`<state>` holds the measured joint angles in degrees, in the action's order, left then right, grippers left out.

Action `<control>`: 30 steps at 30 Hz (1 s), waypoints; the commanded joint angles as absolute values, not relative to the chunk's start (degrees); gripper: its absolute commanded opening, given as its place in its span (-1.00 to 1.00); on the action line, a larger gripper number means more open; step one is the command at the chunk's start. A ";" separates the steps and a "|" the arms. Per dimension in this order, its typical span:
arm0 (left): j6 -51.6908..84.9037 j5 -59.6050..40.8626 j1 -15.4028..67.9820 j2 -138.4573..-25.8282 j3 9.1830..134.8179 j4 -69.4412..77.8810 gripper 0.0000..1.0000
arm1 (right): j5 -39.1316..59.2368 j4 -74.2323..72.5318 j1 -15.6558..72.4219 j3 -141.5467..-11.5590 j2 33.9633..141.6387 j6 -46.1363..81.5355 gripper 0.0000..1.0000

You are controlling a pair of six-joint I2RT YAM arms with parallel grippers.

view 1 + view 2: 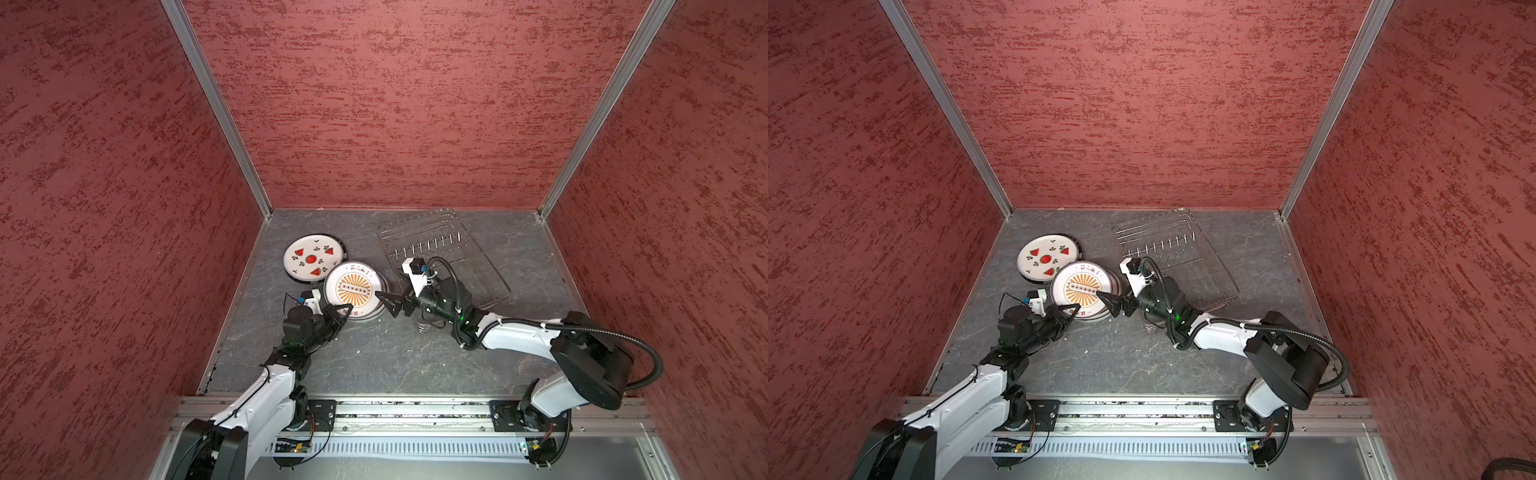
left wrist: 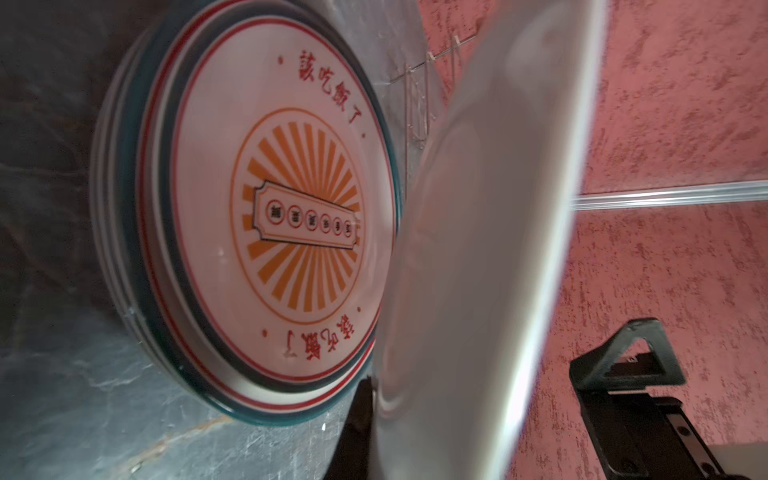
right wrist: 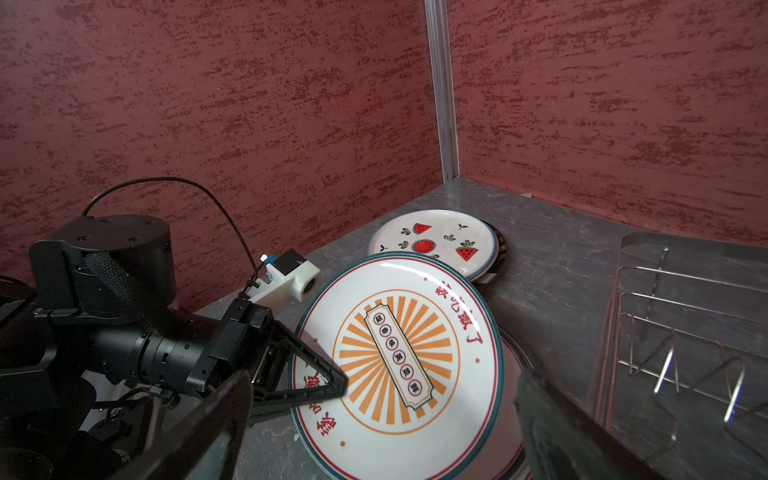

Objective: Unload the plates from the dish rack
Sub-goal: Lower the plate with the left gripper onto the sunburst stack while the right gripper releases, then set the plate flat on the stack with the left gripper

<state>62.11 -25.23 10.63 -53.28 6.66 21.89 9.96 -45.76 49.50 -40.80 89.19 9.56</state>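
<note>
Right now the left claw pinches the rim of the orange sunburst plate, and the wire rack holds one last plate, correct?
Not quite. The dish rack holds no plates; both top views show only bare wire and prongs. The rest stands: the left gripper does pinch the rim of the sunburst plate.

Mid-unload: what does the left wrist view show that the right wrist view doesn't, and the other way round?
Only left wrist: the held plate's plain white underside, and the full printed face of the stack's top plate beneath it. Only right wrist: the held plate's sunburst face, and the watermelon plate behind it. Both: the left tool shut on the held plate's rim, and some dish rack prongs.
</note>
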 commanded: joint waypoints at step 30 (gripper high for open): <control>63.02 -25.23 9.71 -68.46 19.33 11.89 -0.93 | 0.50 -41.76 52.29 -44.65 92.09 3.51 0.98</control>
<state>64.05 -25.17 9.87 -68.01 17.41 12.56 2.74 -41.76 51.72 -42.70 91.74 5.21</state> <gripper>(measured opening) 0.094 0.989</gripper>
